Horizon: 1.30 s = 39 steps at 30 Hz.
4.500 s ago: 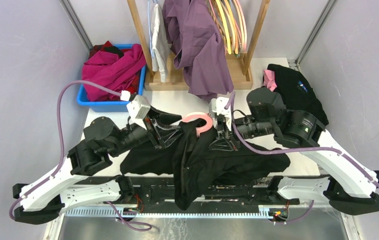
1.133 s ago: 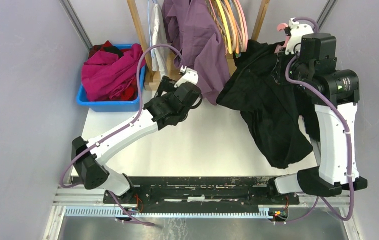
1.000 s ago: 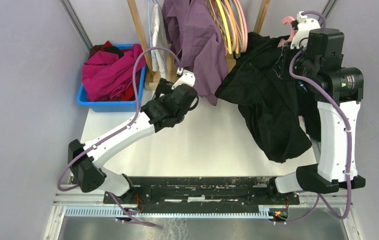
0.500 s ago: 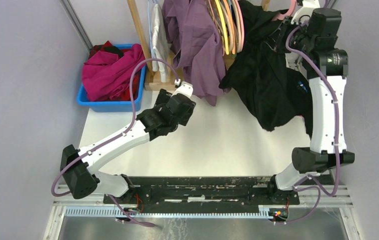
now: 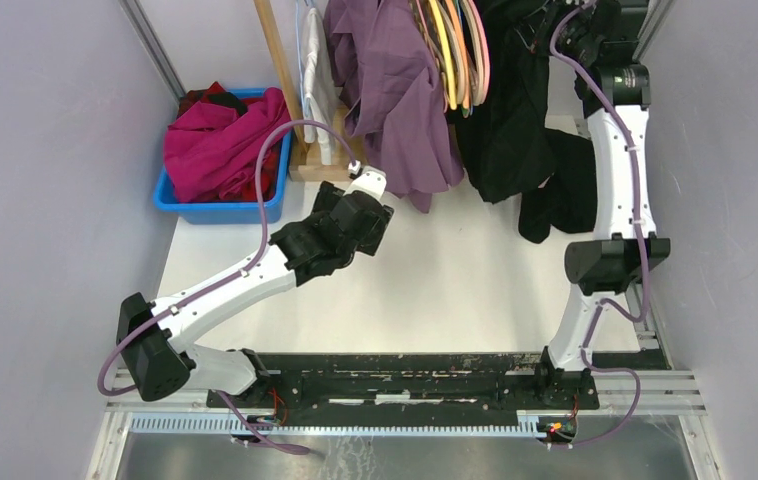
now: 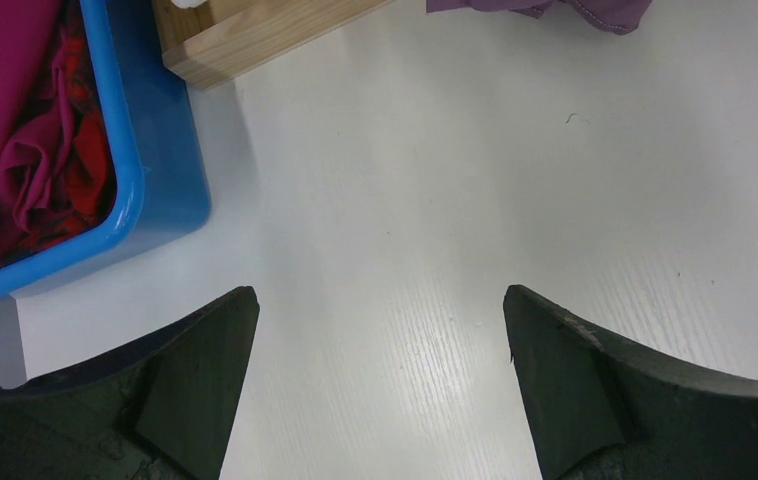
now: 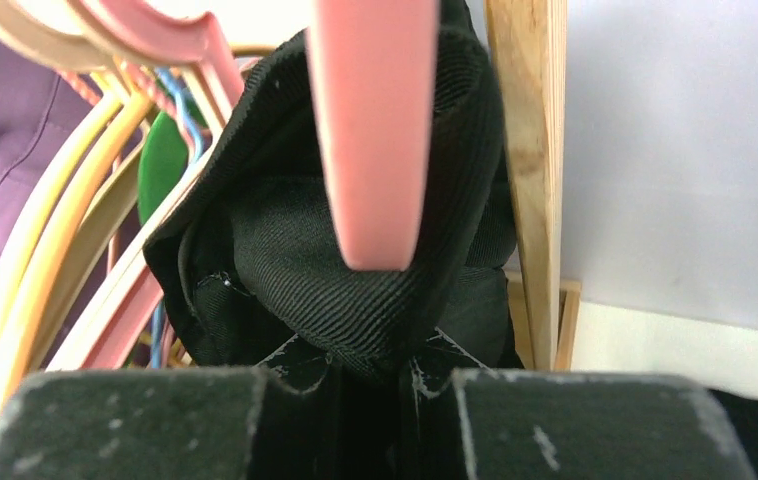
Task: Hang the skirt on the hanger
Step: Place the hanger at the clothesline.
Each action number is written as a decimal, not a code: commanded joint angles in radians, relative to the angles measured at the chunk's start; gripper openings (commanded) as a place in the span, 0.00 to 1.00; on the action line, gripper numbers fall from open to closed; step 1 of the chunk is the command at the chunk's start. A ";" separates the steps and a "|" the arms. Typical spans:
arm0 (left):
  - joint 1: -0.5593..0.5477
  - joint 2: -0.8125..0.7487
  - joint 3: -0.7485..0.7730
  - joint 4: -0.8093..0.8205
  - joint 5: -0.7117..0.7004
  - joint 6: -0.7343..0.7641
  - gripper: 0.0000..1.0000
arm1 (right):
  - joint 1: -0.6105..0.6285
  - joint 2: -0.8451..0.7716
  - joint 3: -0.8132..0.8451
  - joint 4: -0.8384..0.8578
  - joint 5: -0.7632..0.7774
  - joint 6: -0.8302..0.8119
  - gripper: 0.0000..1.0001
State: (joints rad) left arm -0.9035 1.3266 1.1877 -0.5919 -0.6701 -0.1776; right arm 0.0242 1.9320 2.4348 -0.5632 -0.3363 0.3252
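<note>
My right jaws are closed tight on a bunch of the black skirt, and the pink hanger pokes up out of that bunch right in front of my camera. I cannot see if the jaws pinch the hanger too, or only the cloth around it. From above, the skirt hangs down long from the top of the wooden rack, next to the purple shirt, with its low end above the desk. I think the job now is to get the pink hook over the rack's bar, beside the other hangers. To do it well I should go slow, stay off the wooden post on the right, and let the hook drop onto the bar before I let go. The bar itself is hidden from me, so I must not open early, or the skirt may slide off and fall. My left jaws are wide open and hold nothing, well above the desk near the blue bin. They can wait there, ready to help.
</note>
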 commanded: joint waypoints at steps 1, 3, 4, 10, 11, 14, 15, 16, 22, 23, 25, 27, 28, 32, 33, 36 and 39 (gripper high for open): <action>-0.011 -0.001 0.010 0.037 0.002 -0.049 0.99 | 0.013 0.057 0.131 0.219 -0.031 0.034 0.01; -0.013 0.008 0.013 0.033 0.004 -0.049 0.99 | 0.022 0.094 0.189 0.225 -0.030 0.027 0.01; -0.013 0.011 0.013 0.033 0.004 -0.051 0.99 | 0.028 0.106 0.204 0.235 -0.029 0.026 0.01; -0.023 0.022 0.022 0.020 0.004 -0.054 0.99 | 0.091 0.142 0.215 0.295 0.029 -0.036 0.01; -0.025 0.021 0.023 0.018 0.003 -0.055 0.99 | 0.105 0.150 0.222 0.308 0.036 -0.039 0.01; -0.031 0.022 0.022 0.007 -0.002 -0.058 0.99 | 0.127 0.193 0.277 0.315 0.056 -0.037 0.01; -0.033 0.021 0.021 0.004 -0.004 -0.060 0.99 | 0.134 0.208 0.289 0.319 0.066 -0.037 0.01; -0.036 0.019 0.021 0.002 -0.003 -0.061 0.99 | 0.136 0.218 0.294 0.329 0.073 -0.032 0.01; -0.051 0.002 0.017 -0.013 -0.009 -0.070 0.99 | 0.146 0.279 0.299 0.394 0.103 -0.007 0.01; -0.055 0.003 0.020 -0.016 -0.010 -0.071 0.99 | 0.146 0.295 0.303 0.407 0.108 -0.003 0.01; -0.061 0.007 0.024 -0.024 -0.017 -0.076 0.99 | 0.145 0.320 0.324 0.418 0.121 -0.002 0.01; -0.068 0.011 0.024 -0.026 -0.020 -0.081 0.99 | 0.144 0.343 0.340 0.434 0.135 0.000 0.01; -0.069 0.016 0.024 -0.026 -0.020 -0.083 0.99 | 0.144 0.352 0.342 0.444 0.142 0.002 0.01; -0.077 0.041 0.029 -0.027 -0.019 -0.092 0.99 | 0.143 0.379 0.342 0.473 0.156 0.012 0.01; -0.081 0.048 0.033 -0.028 -0.019 -0.092 0.99 | 0.142 0.385 0.340 0.479 0.160 0.017 0.01; -0.090 0.069 0.044 -0.028 -0.019 -0.097 0.99 | 0.133 0.407 0.348 0.499 0.166 0.036 0.01; -0.096 0.089 0.054 -0.030 -0.021 -0.099 0.99 | 0.125 0.412 0.343 0.519 0.174 0.051 0.01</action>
State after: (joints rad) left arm -0.9890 1.3972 1.1900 -0.6346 -0.6716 -0.2287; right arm 0.1562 2.3241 2.7319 -0.2028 -0.2295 0.3191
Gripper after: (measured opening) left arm 0.990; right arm 0.168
